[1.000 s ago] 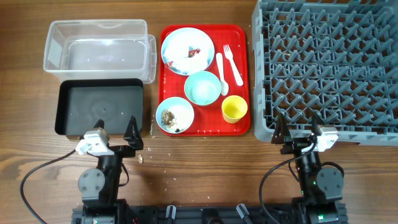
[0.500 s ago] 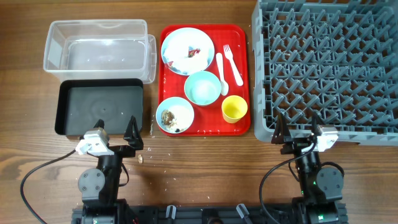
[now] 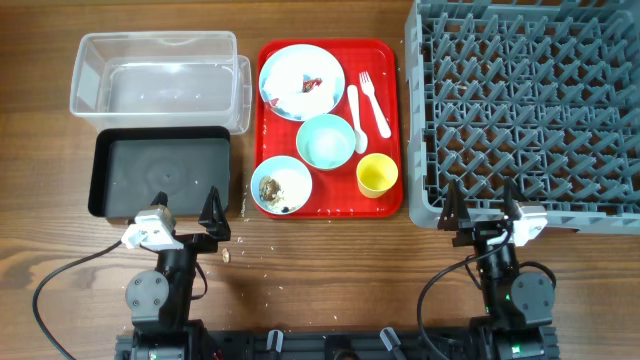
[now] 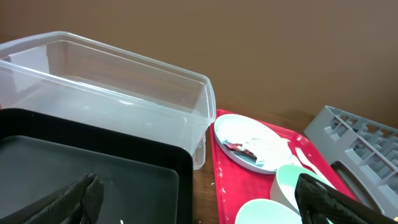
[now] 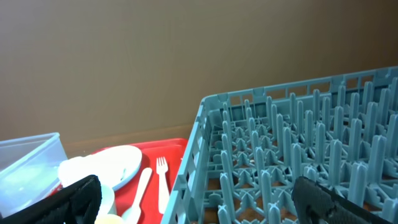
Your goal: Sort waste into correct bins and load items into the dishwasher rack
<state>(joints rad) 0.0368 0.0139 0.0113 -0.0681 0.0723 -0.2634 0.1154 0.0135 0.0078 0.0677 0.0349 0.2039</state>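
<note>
**Desk:** What lies across the wooden worktop (image 3: 330, 270), left to right?

**Photographer:** Far left is a clear plastic rectangular tub (image 3: 155, 75), with a shallow black rectangular tray (image 3: 160, 175) just in front of it. In the centre, a flat red serving tray (image 3: 388, 55) carries a pale blue round plate (image 3: 290, 70) with a small red wrapper (image 3: 312, 84) on it. Also on it are a pale blue bowl (image 3: 325, 142), a second pale blue bowl (image 3: 292, 180) holding brownish food scraps (image 3: 270, 188), a small yellow cup (image 3: 377, 175), a white plastic spoon (image 3: 354, 110) and a white plastic fork (image 3: 375, 100). On the right stands the large grey plastic grid rack (image 3: 530, 100), pegs upright.

**Desk:** And the hands?

**Photographer:** The left hand (image 3: 187, 210) sits at the black tray's near right corner, fingers spread wide, gripping nothing. That tray lies between it and the tub. The right hand (image 3: 481, 205) is likewise spread and holds nothing. The rack's near wall stands directly ahead of it, and the red tray is off to its left.
</note>
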